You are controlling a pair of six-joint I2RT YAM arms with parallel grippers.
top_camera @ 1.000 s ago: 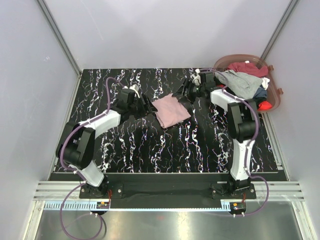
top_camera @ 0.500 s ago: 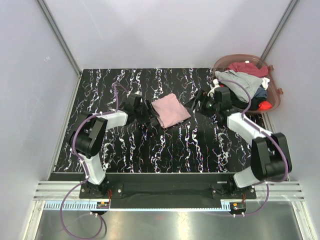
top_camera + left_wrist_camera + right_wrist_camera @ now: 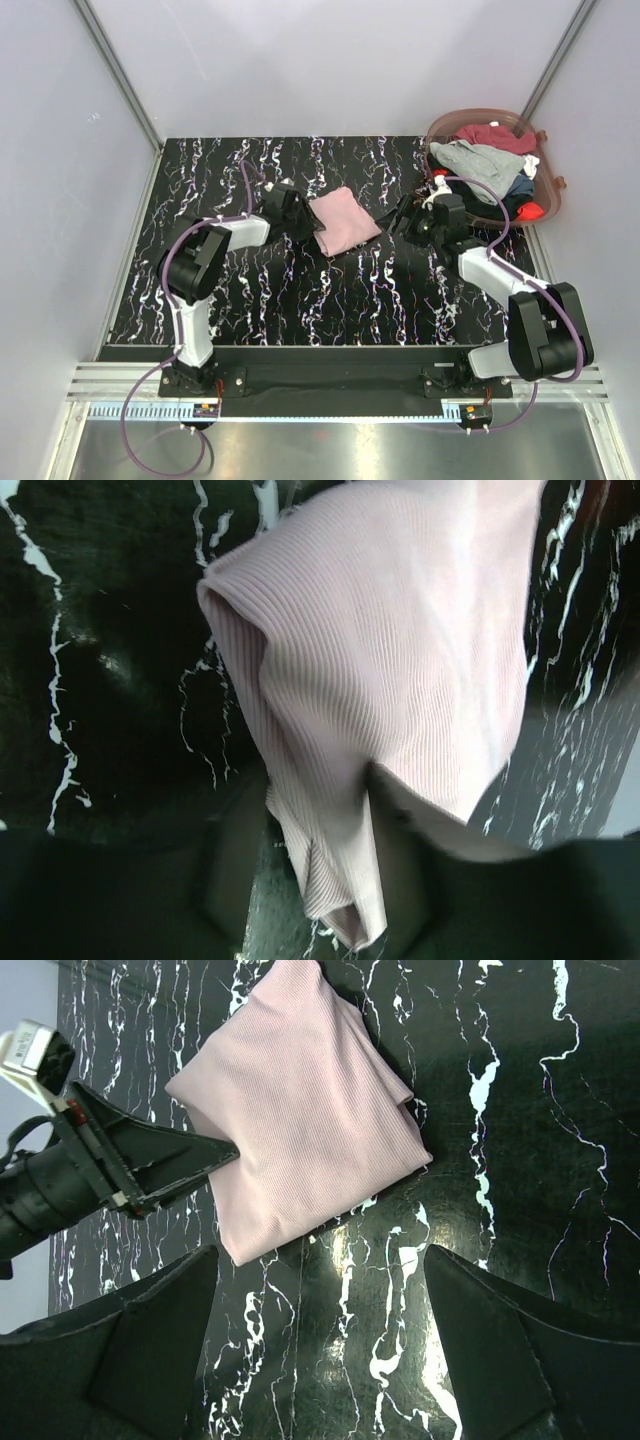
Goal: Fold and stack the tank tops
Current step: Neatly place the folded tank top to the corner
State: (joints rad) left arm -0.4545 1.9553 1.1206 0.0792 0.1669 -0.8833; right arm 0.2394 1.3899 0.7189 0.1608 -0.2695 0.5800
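Folded pink top (image 3: pixel 300 1120) fwd of wide jaws

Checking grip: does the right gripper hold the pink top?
No, the right gripper stands open, apart from the pink top.

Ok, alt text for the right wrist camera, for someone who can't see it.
A folded pink tank top lies on a black, white-veined table. The left tool juts in from the left, its tip at the fabric's edge. The right tool, open and empty, frames the bottom of the picture.
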